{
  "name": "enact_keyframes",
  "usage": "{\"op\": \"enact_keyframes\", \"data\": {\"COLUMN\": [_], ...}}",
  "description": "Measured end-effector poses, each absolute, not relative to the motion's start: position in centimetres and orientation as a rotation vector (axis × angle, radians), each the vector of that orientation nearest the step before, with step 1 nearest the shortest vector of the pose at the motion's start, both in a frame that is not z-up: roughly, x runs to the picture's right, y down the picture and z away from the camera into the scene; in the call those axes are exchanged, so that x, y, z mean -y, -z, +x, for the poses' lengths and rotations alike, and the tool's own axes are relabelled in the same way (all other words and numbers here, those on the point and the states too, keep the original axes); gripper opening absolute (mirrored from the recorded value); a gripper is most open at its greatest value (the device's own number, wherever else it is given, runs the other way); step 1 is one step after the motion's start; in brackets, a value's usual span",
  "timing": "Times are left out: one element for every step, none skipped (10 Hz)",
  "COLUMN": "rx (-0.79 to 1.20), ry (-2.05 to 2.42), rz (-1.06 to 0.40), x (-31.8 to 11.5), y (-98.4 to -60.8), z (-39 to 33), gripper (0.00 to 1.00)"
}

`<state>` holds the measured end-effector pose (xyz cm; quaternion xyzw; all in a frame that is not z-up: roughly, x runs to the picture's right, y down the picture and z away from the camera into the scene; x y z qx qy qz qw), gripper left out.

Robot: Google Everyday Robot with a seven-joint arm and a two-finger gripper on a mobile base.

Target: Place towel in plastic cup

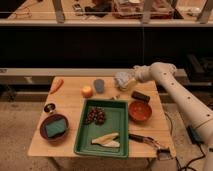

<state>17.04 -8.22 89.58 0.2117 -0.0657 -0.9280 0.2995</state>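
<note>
The worktop [70, 107] held a green tray [117, 127] at centre, with fruit, cup and towel in the strip along its far edge. Toward 1 o'clock, above that strip, the open gripper [130, 78] neared the bunched towel [122, 80]. The cup [99, 86] stood near, at the towel's 9 o'clock: the pickup, carrying across and dropping in remained

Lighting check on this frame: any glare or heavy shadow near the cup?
Camera view: warm, even light on the table; no glare on the plastic cup; the gripper, open near the towel just right of the cup in frame, is well lit; the area behind the table is very dark.
</note>
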Motion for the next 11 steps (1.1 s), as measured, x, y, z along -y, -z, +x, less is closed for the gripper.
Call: {"op": "enact_keyframes", "data": {"rx": [0.185, 0.195, 0.200, 0.205, 0.210, 0.223, 0.227, 0.235, 0.241, 0.245, 0.247], "ry": [2.465, 2.466, 2.468, 2.474, 2.479, 2.486, 2.492, 2.499, 2.505, 2.508, 2.509], "rz": [0.569, 0.579, 0.587, 0.596, 0.604, 0.617, 0.626, 0.634, 0.643, 0.647, 0.648], "x": [8.2, 8.1, 8.1, 7.9, 7.8, 7.4, 7.2, 6.9, 6.7, 6.5, 6.4], "y": [-89.9, -90.2, -90.2, -90.3, -90.4, -90.9, -91.0, -91.3, -91.5, -91.7, -91.7], "z": [16.8, 16.7, 16.7, 16.8, 16.7, 16.4, 16.1, 16.0, 15.9, 15.8, 15.7], "gripper": [0.80, 0.80, 0.80, 0.80, 0.80, 0.80, 0.80, 0.80, 0.80, 0.80, 0.80]}}
